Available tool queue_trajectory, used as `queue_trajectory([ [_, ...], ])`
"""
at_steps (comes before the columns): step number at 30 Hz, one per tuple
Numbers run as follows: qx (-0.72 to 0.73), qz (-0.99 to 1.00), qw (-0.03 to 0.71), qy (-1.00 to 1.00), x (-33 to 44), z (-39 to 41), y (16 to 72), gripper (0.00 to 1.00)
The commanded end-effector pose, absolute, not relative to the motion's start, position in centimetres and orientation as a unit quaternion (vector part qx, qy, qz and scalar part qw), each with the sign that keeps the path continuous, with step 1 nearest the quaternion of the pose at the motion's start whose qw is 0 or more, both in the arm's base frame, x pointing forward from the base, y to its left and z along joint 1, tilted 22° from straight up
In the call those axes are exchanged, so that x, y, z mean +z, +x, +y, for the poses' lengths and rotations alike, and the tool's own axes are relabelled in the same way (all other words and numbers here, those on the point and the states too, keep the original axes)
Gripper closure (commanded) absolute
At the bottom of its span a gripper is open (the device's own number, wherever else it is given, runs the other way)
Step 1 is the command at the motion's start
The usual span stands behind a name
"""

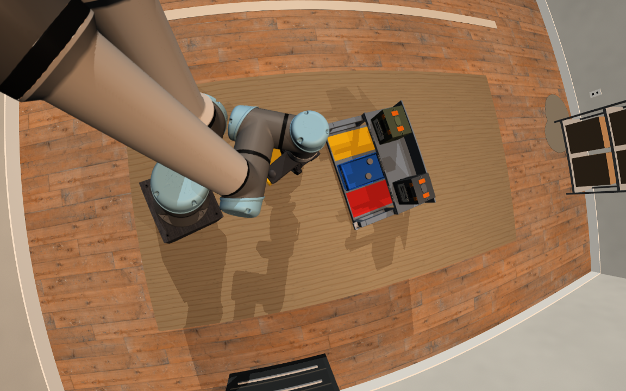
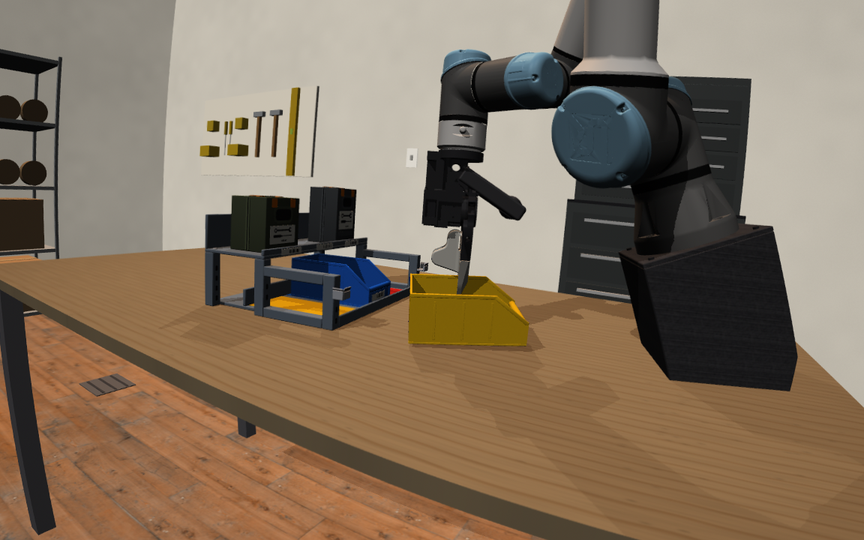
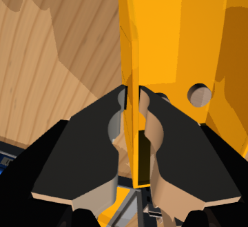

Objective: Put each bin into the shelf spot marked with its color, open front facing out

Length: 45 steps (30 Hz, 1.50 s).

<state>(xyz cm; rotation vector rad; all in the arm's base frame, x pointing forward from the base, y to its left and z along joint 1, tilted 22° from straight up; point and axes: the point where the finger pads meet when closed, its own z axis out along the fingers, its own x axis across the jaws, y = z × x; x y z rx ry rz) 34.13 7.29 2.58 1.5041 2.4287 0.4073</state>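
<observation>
one yellow bin (image 1: 275, 156) (image 2: 467, 321) (image 3: 155, 30) is at the table, between shelf (image 1: 405, 158) (image 2: 295, 274) and arm base (image 1: 168, 237) (image 2: 710, 315), one wall pinched by the gripper's (image 1: 305, 167) (image 2: 463, 289) (image 3: 132, 97) two jaws. one blue bin (image 1: 361, 171) (image 2: 328, 278) sits in the shelf, two toolboxes above.

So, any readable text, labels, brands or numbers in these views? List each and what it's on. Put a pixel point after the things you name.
None can be read.
Green-black case (image 1: 392, 124) (image 2: 264, 223): front label shows a wrench icon; small lettering too small to read.
Dark gray case (image 1: 414, 189) (image 2: 332, 214): same kind of label, too small.
Blue bin (image 1: 361, 171) (image 2: 328, 278): front tag, too small.
Shelf's upper front edge (image 2: 314, 246): small markings, too small.
</observation>
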Motion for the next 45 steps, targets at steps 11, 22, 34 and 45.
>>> queue_trajectory([
  [11,0.140,0.835,0.128,0.517,3.8,7.1,33.7,1.00],
  [22,0.140,0.835,0.128,0.517,4.0,7.1,33.6,1.00],
  [34,0.140,0.835,0.128,0.517,4.0,7.1,33.6,1.00],
  [45,0.140,0.835,0.128,0.517,4.3,7.1,33.5,1.00],
])
